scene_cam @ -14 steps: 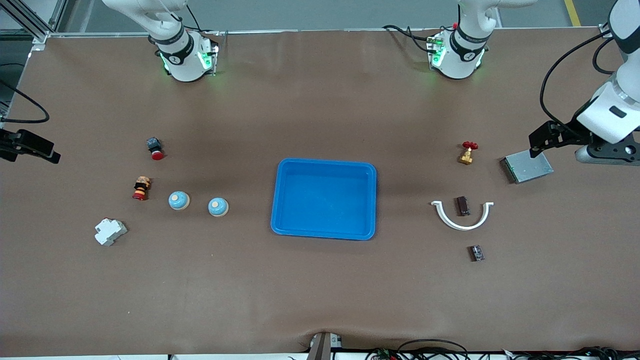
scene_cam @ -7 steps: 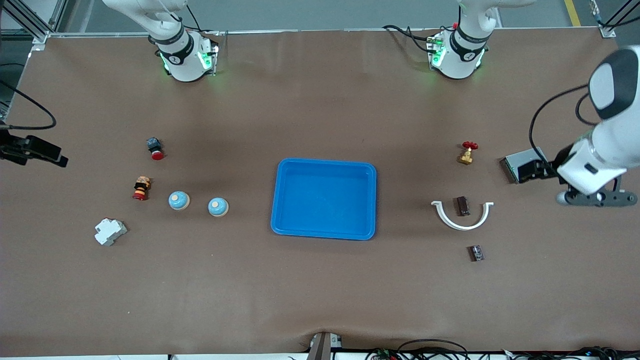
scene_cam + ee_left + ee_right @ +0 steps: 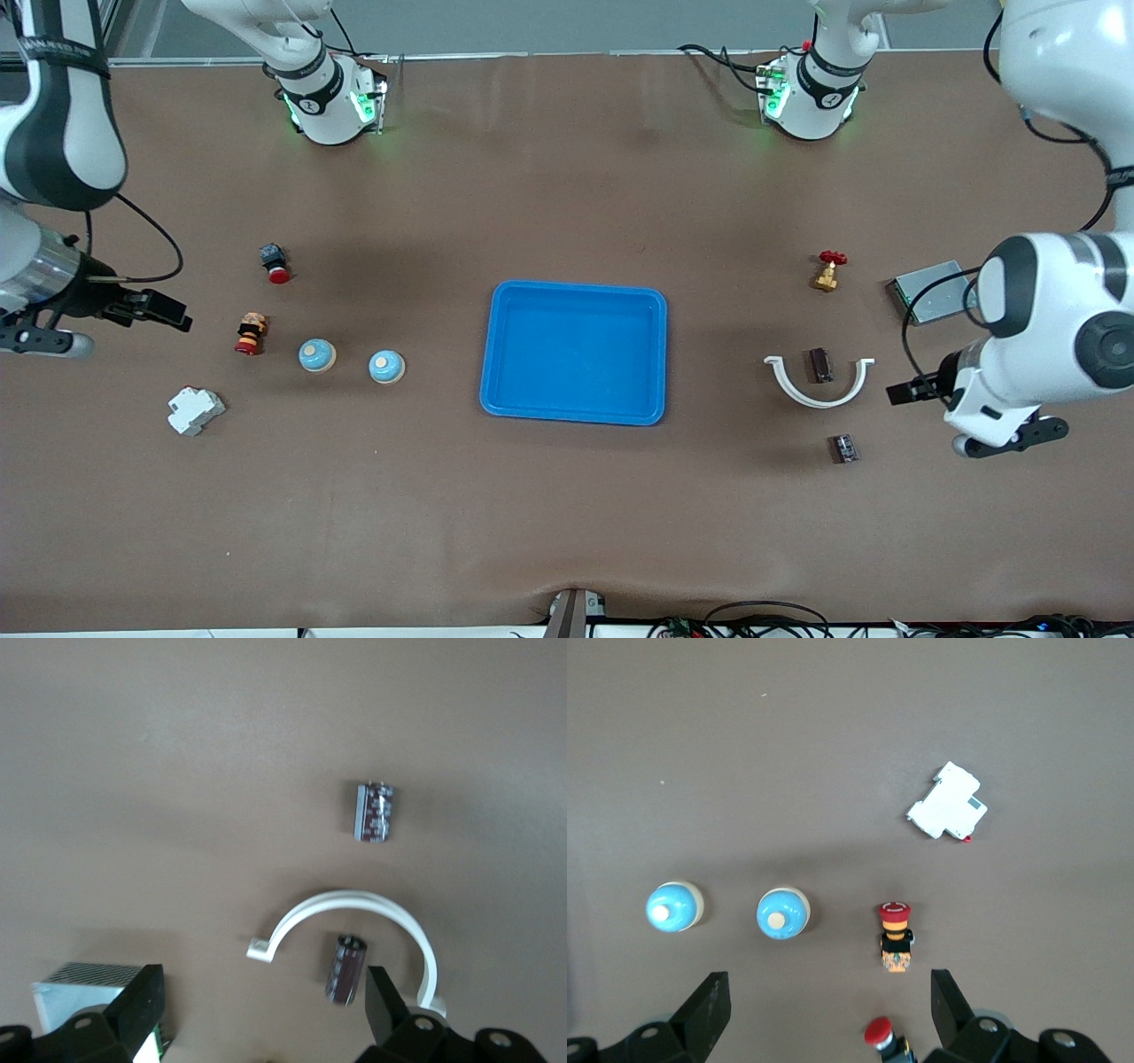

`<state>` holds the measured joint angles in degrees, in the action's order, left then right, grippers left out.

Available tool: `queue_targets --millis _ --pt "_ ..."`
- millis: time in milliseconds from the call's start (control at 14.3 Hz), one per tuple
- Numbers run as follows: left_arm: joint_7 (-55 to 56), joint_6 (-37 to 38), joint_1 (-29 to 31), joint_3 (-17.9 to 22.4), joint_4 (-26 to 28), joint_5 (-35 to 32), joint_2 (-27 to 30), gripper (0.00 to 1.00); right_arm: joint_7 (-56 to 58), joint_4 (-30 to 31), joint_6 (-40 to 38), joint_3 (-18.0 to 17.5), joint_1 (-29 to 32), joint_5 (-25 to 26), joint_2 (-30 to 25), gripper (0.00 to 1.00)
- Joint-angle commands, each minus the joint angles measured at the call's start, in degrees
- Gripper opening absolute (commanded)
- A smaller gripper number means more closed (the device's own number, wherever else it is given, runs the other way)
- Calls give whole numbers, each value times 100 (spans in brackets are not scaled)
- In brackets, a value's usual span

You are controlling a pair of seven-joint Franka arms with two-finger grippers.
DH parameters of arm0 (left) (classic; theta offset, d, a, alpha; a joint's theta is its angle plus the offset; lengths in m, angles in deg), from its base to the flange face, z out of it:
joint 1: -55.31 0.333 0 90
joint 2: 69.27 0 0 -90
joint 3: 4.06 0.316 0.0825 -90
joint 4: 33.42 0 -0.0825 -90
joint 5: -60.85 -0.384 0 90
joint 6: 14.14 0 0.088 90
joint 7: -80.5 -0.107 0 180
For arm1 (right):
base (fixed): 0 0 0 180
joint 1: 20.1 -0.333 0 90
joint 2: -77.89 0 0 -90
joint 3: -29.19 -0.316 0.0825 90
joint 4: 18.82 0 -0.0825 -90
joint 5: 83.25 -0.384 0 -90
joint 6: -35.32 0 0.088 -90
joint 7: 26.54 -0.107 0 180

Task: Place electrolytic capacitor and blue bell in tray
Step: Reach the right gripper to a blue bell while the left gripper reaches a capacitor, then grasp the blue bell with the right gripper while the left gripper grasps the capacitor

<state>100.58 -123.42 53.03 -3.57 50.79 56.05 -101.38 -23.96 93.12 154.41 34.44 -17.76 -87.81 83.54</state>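
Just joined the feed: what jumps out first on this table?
The bright-blue tray sits mid-table with nothing in it. Two blue bells stand toward the right arm's end; two capacitors lie toward the left arm's end, one inside a white curved clip.

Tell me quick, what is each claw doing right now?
Left claw: open, holding nothing, over the white curved clip.
Right claw: open, holding nothing, over the red push buttons.
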Motion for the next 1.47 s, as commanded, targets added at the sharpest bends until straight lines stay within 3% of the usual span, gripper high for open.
queue_targets --millis 0,280,630,839,1189,1399 --pt "792 -146 -1 21 -221 -99 -295 100 -73 583 518 -68 13 -80 14 100" --pt "1700 -401 34 12 -221 -82 -436 100 -81 1013 1640 -77 -154 -106 489 100" --pt "1368 -463 -124 -49 -221 -91 -515 100 -502 1286 2810 -85 -523 -115 1192 100" --pt "938 -1155 -133 -58 -247 -73 -708 100 -696 1410 3400 -85 -699 -115 1500 100" --pt "707 -1386 -150 -540 -265 -47 -718 100 -819 1410 3586 -94 -752 -124 1747 100" --pt "419 -1386 -168 -620 -274 42 -718 100 -978 1436 3578 -94 -857 -124 1764 100"
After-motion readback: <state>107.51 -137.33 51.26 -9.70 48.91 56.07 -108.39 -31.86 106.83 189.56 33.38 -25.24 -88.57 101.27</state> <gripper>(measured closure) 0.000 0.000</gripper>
